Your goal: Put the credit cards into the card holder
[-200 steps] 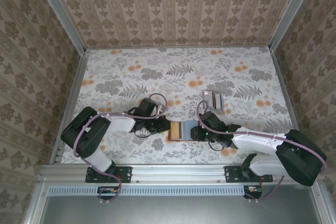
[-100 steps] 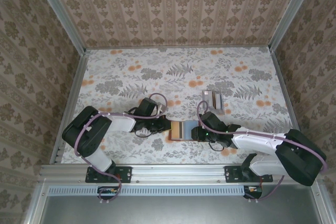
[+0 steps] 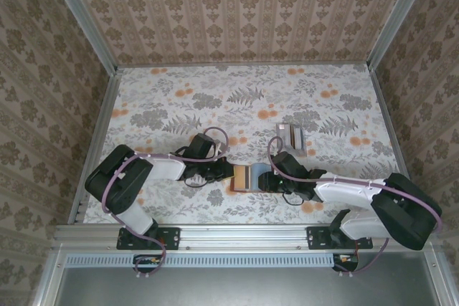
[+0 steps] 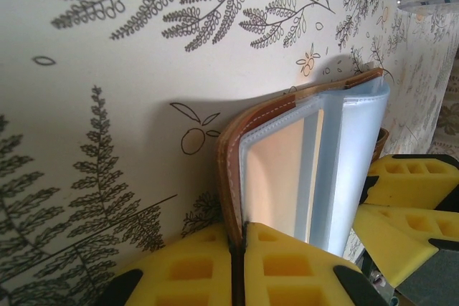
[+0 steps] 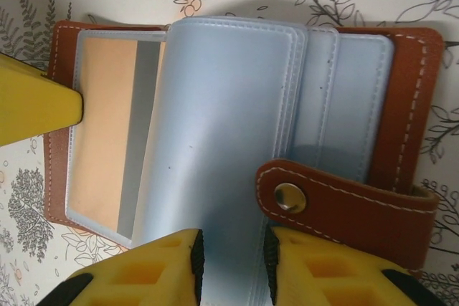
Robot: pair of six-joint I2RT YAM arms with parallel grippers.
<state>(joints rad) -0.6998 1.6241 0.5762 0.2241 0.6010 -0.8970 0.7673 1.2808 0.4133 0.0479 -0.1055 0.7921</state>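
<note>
The card holder (image 3: 244,177) lies open between my two grippers, a brown leather cover (image 5: 412,105) with clear plastic sleeves (image 5: 215,127). A tan card (image 5: 104,130) sits in the left sleeve. My left gripper (image 4: 242,233) is shut on the edge of the brown cover (image 4: 229,155). My right gripper (image 5: 229,263) has its jaws narrowly apart. Its fingertips rest against a lifted sleeve beside the snap strap (image 5: 337,202), and no pinch shows. A clear plastic box of credit cards (image 3: 291,136) lies behind the right arm.
The holder sits on the floral tabletop (image 3: 215,98), near its front edge. Patterned walls close in the back and both sides. The right gripper's yellow fingers (image 4: 409,184) are close beside the raised sleeves in the left wrist view.
The right gripper has crept left, pushing the sleeves over towards the left gripper. The holder looks narrower from above. The left gripper has held still.
</note>
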